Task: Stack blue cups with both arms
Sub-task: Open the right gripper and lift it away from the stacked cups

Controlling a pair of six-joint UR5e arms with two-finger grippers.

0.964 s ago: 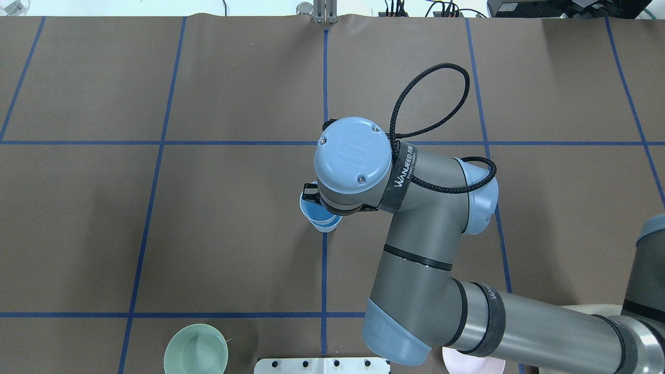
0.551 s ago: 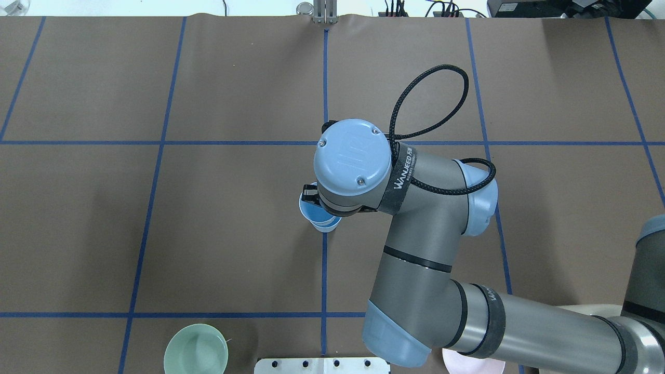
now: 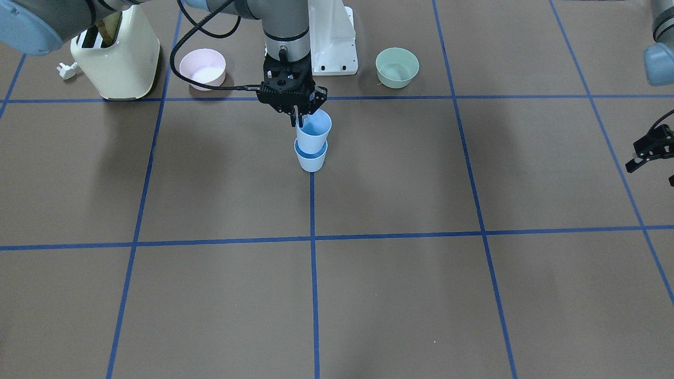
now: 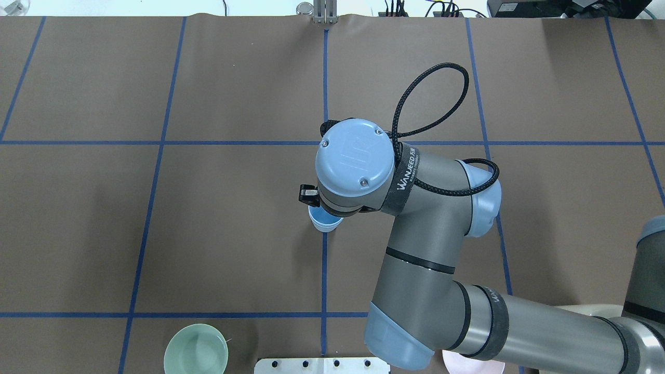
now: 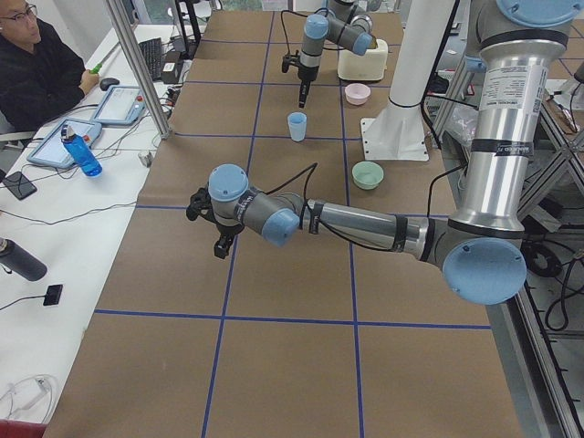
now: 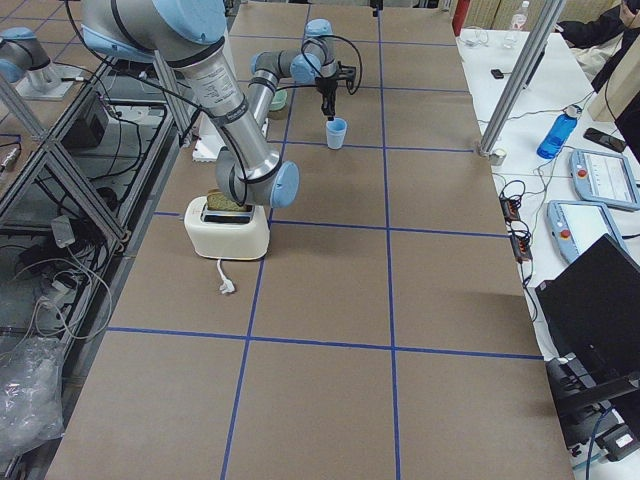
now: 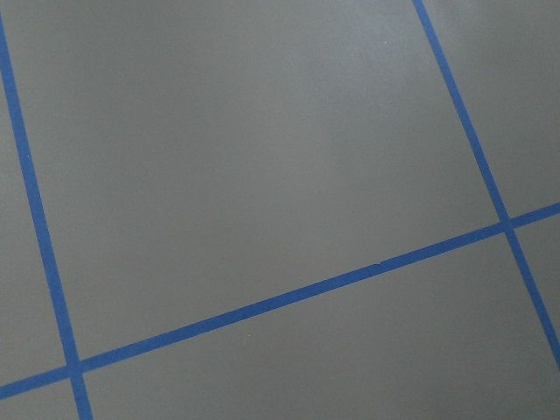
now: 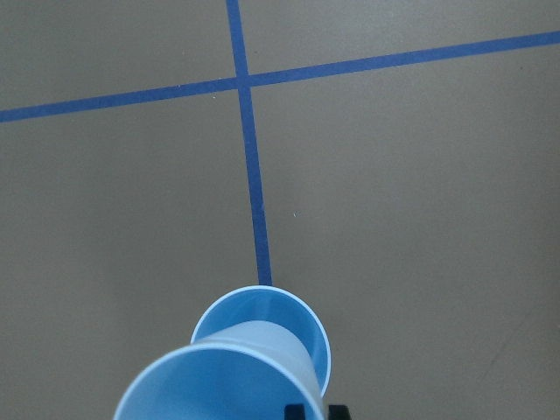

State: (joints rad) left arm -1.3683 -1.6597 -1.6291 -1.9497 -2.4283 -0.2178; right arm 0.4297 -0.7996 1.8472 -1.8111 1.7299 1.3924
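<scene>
Two pale-blue cups stand on the centre blue line. The upper cup [image 3: 315, 132] sits inside the lower cup [image 3: 311, 158] and sticks out above it. They also show in the overhead view [image 4: 325, 222] and the right wrist view [image 8: 229, 385]. My right gripper [image 3: 298, 123] points straight down with its fingers close together on the upper cup's rim. In the overhead view the wrist hides most of it. My left gripper [image 3: 652, 167] is open and empty, well above the table far to my left, out of the overhead view.
A cream toaster [image 3: 116, 58], a pink bowl [image 3: 202, 67], the white base stand [image 3: 331, 37] and a pale green bowl [image 3: 397, 67] line the robot's edge of the table. A seated operator [image 5: 36, 64] is beyond the far edge.
The upper cup has gone down into the lower cup and looks smaller from overhead. The right wrist has hardly moved.
</scene>
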